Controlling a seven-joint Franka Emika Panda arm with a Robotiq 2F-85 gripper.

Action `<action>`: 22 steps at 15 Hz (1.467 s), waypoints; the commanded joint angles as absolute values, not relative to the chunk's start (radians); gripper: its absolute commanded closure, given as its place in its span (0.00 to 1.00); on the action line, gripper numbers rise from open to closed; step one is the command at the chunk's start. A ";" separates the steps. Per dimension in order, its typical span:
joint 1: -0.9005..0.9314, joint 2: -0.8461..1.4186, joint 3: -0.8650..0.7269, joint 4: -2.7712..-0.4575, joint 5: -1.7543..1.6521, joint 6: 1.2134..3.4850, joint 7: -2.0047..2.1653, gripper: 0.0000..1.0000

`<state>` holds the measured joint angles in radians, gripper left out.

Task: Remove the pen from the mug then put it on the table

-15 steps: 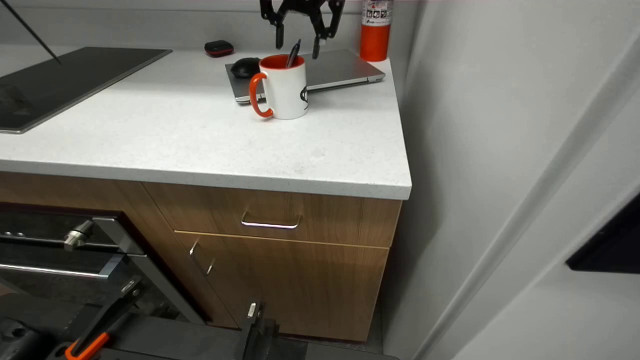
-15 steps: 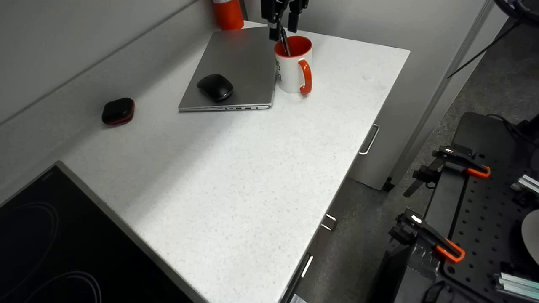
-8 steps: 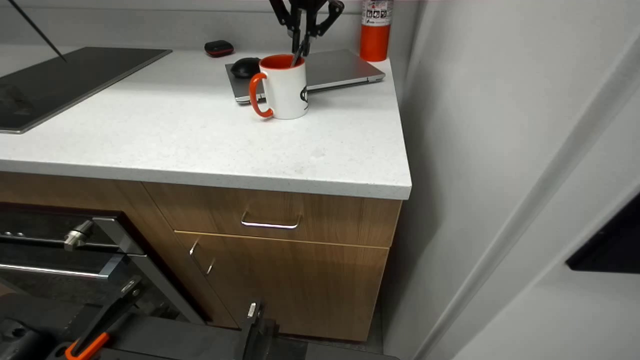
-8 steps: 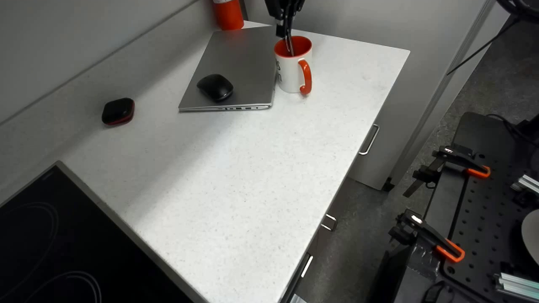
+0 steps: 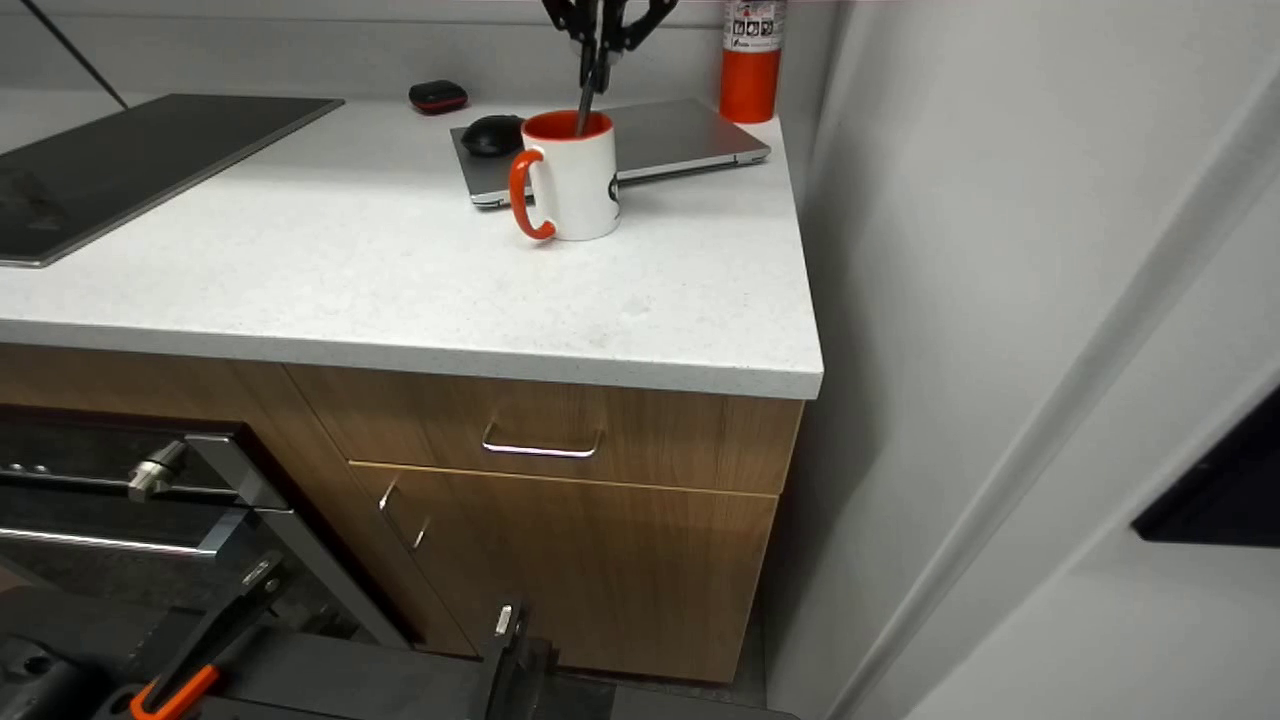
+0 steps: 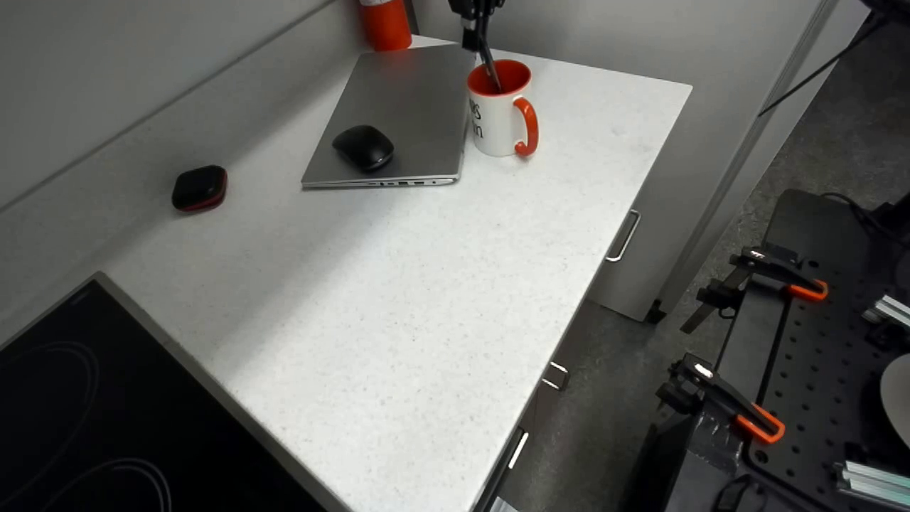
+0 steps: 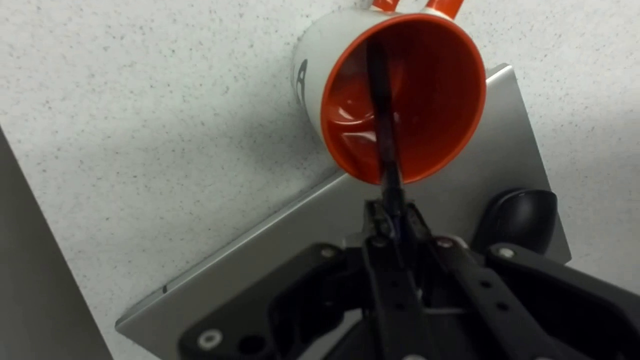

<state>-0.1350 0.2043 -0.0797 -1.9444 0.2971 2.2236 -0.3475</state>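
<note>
There is one claw (image 7: pixel 392 212), one mug (image 5: pixel 572 188), one pen (image 7: pixel 384 117), one laptop (image 6: pixel 412 99), one mouse (image 6: pixel 363 147) and two clamps (image 6: pixel 729 398).

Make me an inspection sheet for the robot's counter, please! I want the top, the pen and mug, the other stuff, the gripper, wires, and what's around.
Surface: white countertop, speckled, with a soft shadow across part of it.
Job's things: pen leaning, lower end inside the mug; mug standing on the countertop beside the closed laptop.
Clutter: black mouse on the laptop; black-and-red case; red canister behind the laptop.
Grippers: one gripper, closed on the pen's upper part.
Cables: a thin black cable seems to lie on the dark bench.
Surroundings: black cooktop; brown drawers below the countertop in an exterior view.
</note>
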 commanded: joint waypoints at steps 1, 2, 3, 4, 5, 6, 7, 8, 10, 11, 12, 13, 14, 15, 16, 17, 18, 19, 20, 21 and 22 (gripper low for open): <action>-0.143 0.104 -0.074 -1.989 0.285 2.207 -0.344 0.98; -0.144 0.079 -0.076 -1.992 0.288 2.198 -0.349 0.98; -0.144 0.046 -0.080 -2.001 0.288 2.198 -0.349 0.98; -0.144 0.012 -0.084 -2.010 0.294 2.199 -0.357 0.98; -0.143 -0.022 -0.089 -2.019 0.298 2.203 -0.360 0.98; -0.141 -0.054 -0.095 -2.025 0.299 2.205 -0.363 0.98; -0.138 -0.082 -0.103 -2.031 0.282 2.212 -0.348 0.98; -0.135 -0.104 -0.110 -2.041 0.243 2.214 -0.333 0.98; -0.136 -0.129 -0.117 -2.057 0.133 2.213 -0.298 0.98; -0.138 -0.132 -0.119 -2.065 0.076 2.209 -0.283 0.98; -0.138 -0.128 -0.122 -2.073 0.036 2.203 -0.269 0.98; -0.137 -0.111 -0.122 -2.080 0.003 2.194 -0.254 0.98; -0.133 -0.089 -0.122 -2.090 -0.021 2.182 -0.248 0.98; -0.130 -0.069 -0.119 -2.101 -0.048 2.169 -0.234 0.98; -0.126 -0.039 -0.116 -2.105 -0.064 2.145 -0.228 0.98; -0.125 -0.005 -0.111 -2.108 -0.089 2.144 -0.203 0.98; -0.123 0.027 -0.109 -2.106 -0.098 2.147 -0.186 0.98; -0.122 0.068 -0.108 -2.102 -0.115 2.162 -0.155 0.98; -0.121 0.107 -0.108 -2.093 -0.123 2.172 -0.130 0.98; -0.120 0.140 -0.110 -2.087 -0.131 2.185 -0.105 0.98; -0.120 0.169 -0.111 -2.080 -0.122 2.190 -0.098 0.98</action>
<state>-0.1270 0.0749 -0.1083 -2.1256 -0.0926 2.1760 -0.1662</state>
